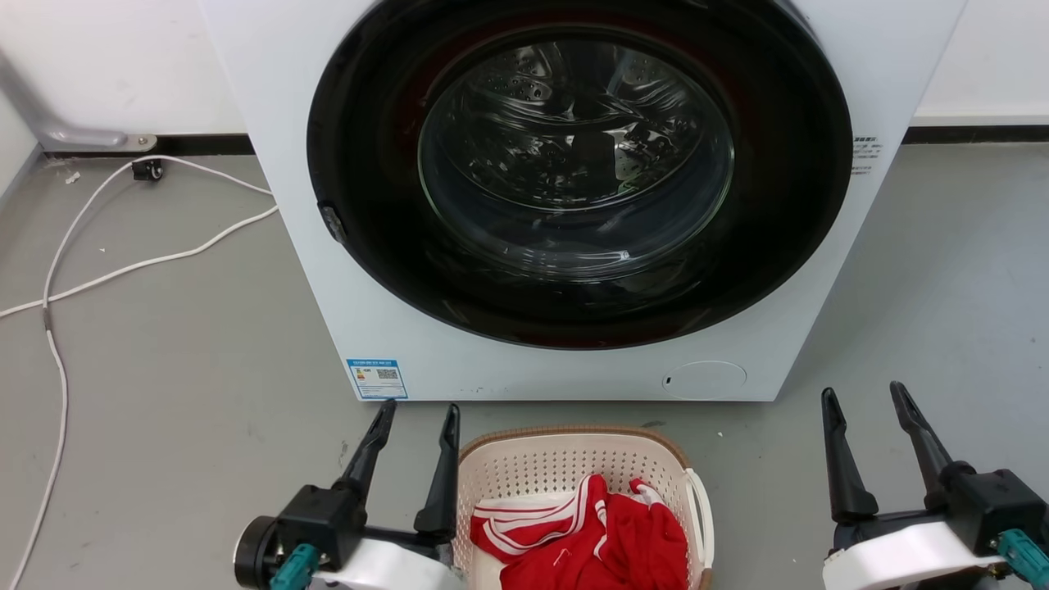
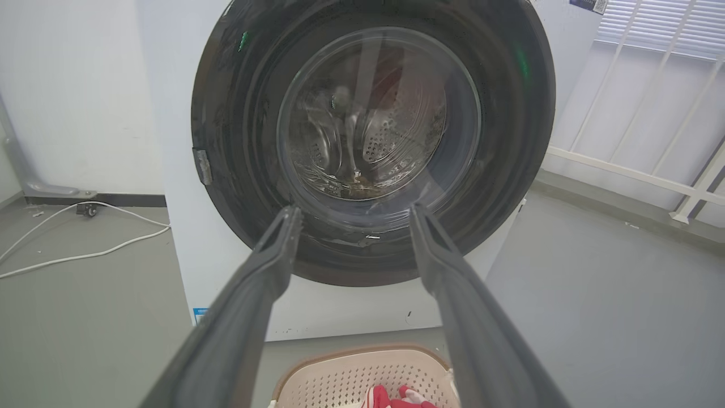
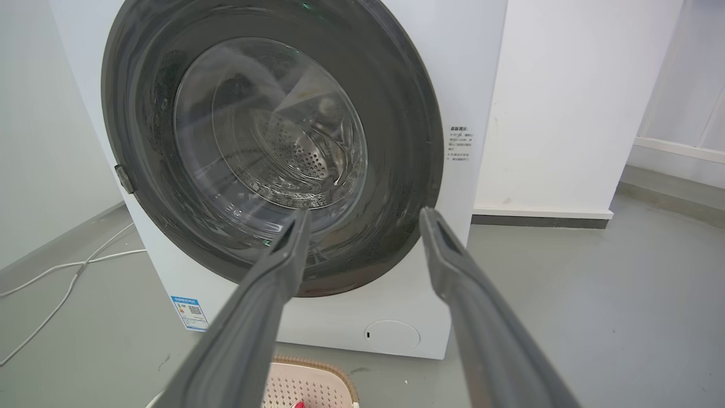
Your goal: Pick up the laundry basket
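So far nothing of the lift is done: the laundry basket (image 1: 557,471) stands on the grey floor (image 1: 188,393) just in front of the washing machine (image 1: 344,270), at the bottom middle of the head view, and neither gripper has hold of it. It is a cream perforated basket with a brown woven-look rim, a white side handle (image 1: 703,512) on its right flank, and a red garment with white stripes (image 1: 590,533) heaped inside.

The left gripper (image 1: 419,406) is just beside the basket's left wall, its two dark fingers set moderately apart with nothing between them. The inner finger runs close along the rim, and whether it touches cannot be told. The right gripper (image 1: 862,390) is well apart to the right of the basket over bare floor, its fingers also spread and empty. Both point toward the machine rather than down at the rim or handles.

What is left, then, is the whole of it — bringing the grippers in to the two sides, closing on the handles or rim, and raising the basket level so the garment stays in.

Behind, the machine's round glass door (image 1: 574,164) is closed, with the steel drum visible through it. A blue sticker with a QR code (image 1: 376,378) sits at the front's lower left, a small printed notice (image 1: 865,156) at the right edge — both too small to read, and no brand name can be made out. A white cable (image 1: 123,266) trails over the floor at the left.
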